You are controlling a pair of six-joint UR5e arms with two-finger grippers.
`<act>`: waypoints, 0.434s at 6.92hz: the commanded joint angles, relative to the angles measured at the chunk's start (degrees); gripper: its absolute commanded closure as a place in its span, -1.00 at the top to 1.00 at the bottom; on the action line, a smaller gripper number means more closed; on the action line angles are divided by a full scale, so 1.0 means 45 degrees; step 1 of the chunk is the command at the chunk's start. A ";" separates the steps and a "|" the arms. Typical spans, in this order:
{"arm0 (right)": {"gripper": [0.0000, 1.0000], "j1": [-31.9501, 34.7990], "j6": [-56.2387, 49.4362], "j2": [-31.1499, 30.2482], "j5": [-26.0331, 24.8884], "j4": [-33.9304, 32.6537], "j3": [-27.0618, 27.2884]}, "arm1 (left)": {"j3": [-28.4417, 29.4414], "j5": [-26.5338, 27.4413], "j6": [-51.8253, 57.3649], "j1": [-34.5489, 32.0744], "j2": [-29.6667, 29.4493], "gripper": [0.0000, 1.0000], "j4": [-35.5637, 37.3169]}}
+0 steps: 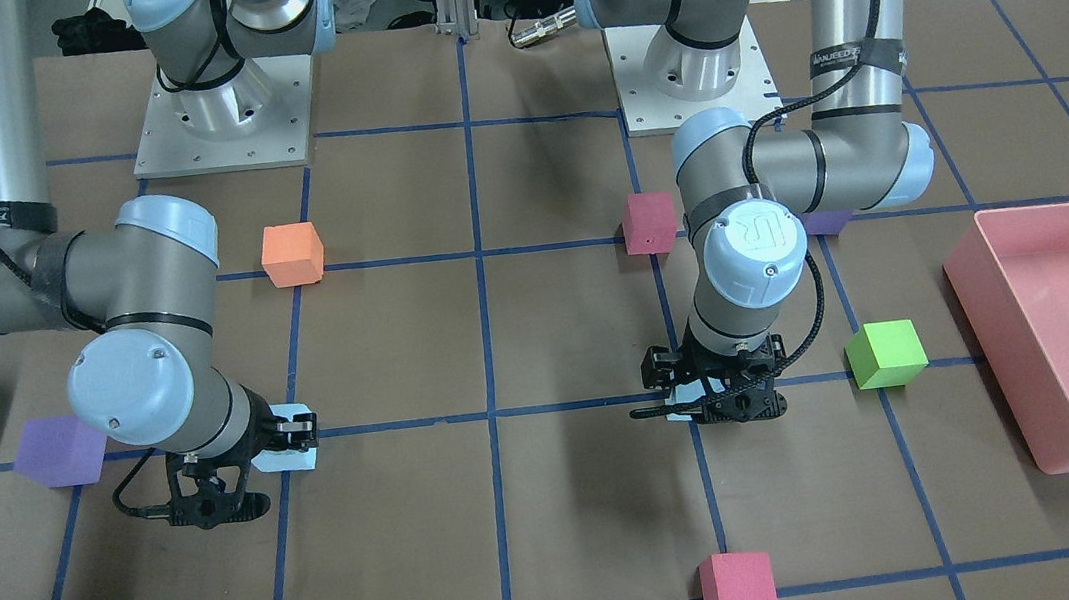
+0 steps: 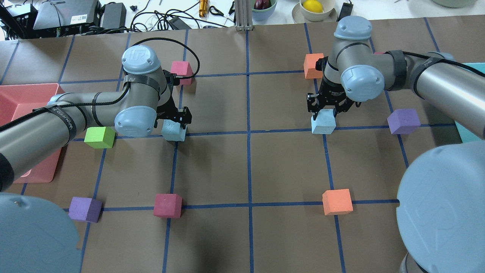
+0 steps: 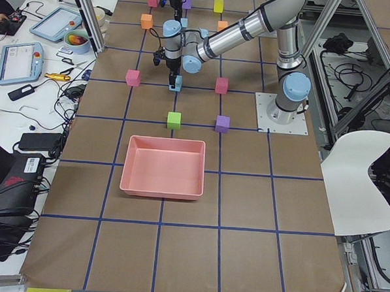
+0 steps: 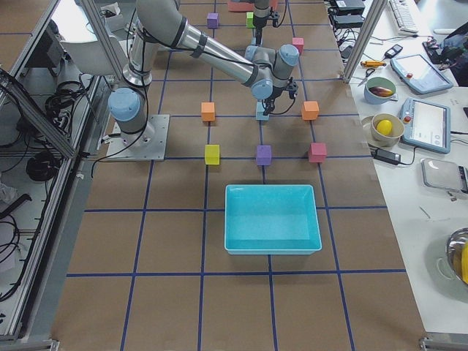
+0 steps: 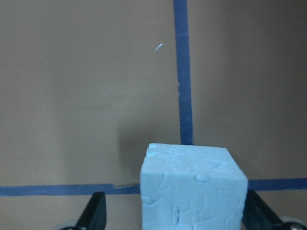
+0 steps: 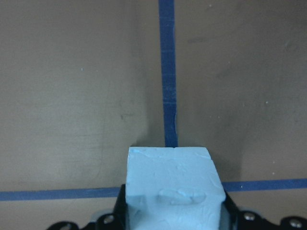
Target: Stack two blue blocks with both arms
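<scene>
One pale blue block [image 2: 173, 131] stands on a tape crossing left of centre. My left gripper [image 2: 176, 122] is lowered over it and open. In the left wrist view the block [image 5: 194, 189] sits between the fingers [image 5: 95, 214] with a clear gap on its left side. The other blue block [image 2: 323, 123] is at a crossing on the right. My right gripper [image 2: 324, 110] is shut on it, and in the right wrist view the jaws press both sides of the block [image 6: 175, 187]. I cannot tell whether that block touches the table. The two blocks are far apart.
A green cube [image 2: 99, 137] and a pink bin [image 2: 22, 100] lie left of the left gripper. A purple cube [image 2: 404, 121], an orange cube [image 2: 313, 65] and a teal bin [image 2: 470, 72] are near the right gripper. Crimson, orange and purple cubes sit along the near row.
</scene>
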 commanded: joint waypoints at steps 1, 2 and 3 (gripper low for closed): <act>-1.00 0.0367 0.0458 -0.0341 0.0283 0.0157 -0.0086 | -0.0020 -0.0176 0.0001 -0.0019 -0.0121 1.00 0.0104; -1.00 0.1454 0.1583 -0.0654 0.0615 0.0177 -0.0106 | -0.0001 -0.0390 0.0001 -0.0019 -0.0141 1.00 0.0104; -1.00 0.2625 0.2909 -0.0657 0.0677 0.0139 -0.0106 | -0.0001 -0.0392 0.0001 0.0000 -0.0141 1.00 0.0201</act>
